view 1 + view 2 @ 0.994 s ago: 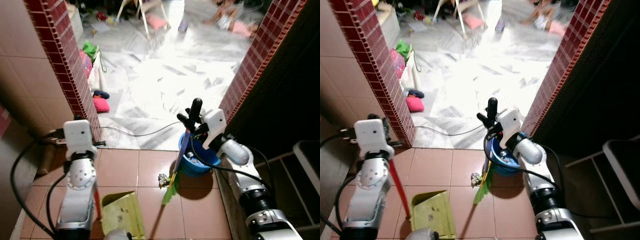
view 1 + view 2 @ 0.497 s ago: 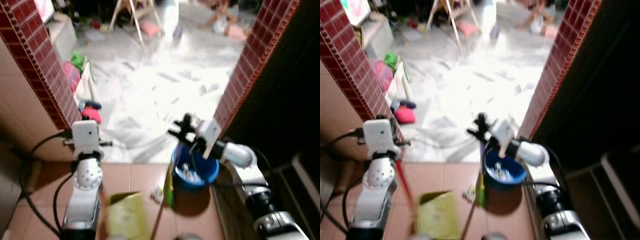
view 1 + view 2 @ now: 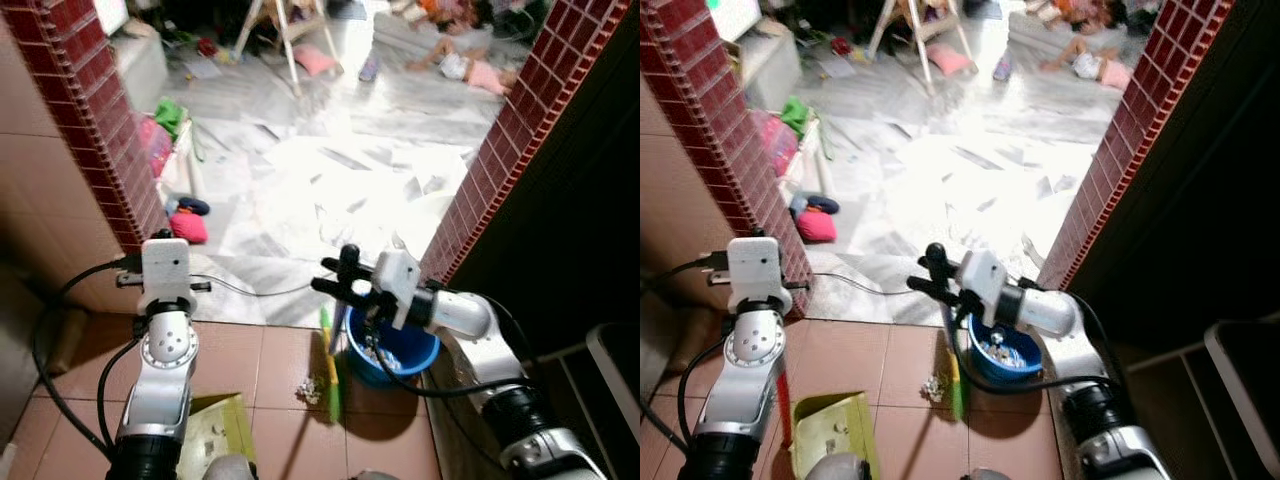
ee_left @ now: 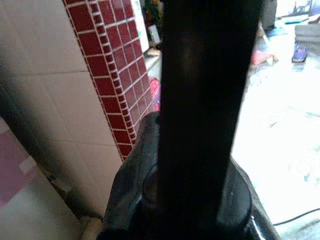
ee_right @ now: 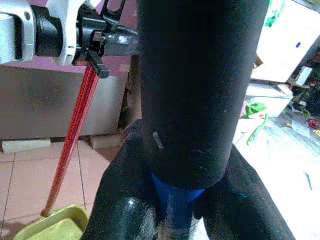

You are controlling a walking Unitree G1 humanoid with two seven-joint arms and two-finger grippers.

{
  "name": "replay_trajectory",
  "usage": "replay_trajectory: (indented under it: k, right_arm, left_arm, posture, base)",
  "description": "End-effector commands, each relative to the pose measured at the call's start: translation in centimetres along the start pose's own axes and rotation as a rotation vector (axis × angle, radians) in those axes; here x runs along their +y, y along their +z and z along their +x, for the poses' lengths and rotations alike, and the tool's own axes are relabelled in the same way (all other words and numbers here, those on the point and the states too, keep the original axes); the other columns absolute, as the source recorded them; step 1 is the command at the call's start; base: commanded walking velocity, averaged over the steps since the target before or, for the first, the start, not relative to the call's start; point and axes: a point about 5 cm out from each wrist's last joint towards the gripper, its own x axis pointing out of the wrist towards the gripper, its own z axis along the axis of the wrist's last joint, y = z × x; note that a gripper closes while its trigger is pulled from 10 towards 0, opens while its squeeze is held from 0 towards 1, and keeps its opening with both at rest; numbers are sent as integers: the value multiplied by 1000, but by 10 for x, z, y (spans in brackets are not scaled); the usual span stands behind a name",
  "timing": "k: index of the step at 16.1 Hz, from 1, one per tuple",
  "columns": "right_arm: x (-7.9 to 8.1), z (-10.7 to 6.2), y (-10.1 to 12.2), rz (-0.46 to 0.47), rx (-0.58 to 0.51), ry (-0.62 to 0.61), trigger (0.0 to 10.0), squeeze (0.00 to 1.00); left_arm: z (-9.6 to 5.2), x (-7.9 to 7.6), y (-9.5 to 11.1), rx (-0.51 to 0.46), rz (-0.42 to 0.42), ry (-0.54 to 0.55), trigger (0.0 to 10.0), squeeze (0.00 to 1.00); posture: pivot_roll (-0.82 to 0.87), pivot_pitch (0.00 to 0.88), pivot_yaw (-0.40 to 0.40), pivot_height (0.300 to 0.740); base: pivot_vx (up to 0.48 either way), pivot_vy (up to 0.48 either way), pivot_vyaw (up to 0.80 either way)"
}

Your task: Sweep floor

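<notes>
Right gripper [image 3: 345,282] clamps broom [image 3: 329,362] (handle visible), dustpan [image 3: 830,432] cut off

The dustpan [image 3: 830,432] is cut off by the lower edge; debris [image 3: 308,390] near the right gripper [image 3: 340,280] is too small to identify.

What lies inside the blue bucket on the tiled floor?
Inside the bucket lies a heap of small pale scraps. Its bottom is covered by them, and the right arm hides part of the rim.
</notes>
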Motion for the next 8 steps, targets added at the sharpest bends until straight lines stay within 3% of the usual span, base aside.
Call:
replay_trajectory:
  k: [1, 4, 8]
  right_arm:
    - [-6, -2, 11, -40, -32, -13, 10000, 0]
    - [0, -5, 15, -25, -35, 2, 10000, 0]
    - [0, -26, 22, -22, -19, -73, 10000, 0]
  left_arm:
    - [7, -9, 16, -87, 0, -20, 10000, 0]
    - [19, -19, 13, -117, 11, -19, 10000, 0]
    - [34, -39, 9, -73, -36, -27, 10000, 0]
  posture:
    - [9, 0, -52, 740]
    - [-33, 0, -62, 740]
    - [-121, 0, -72, 740]
  base:
    - [0, 0, 0]
    - [0, 0, 0]
    - [0, 0, 0]
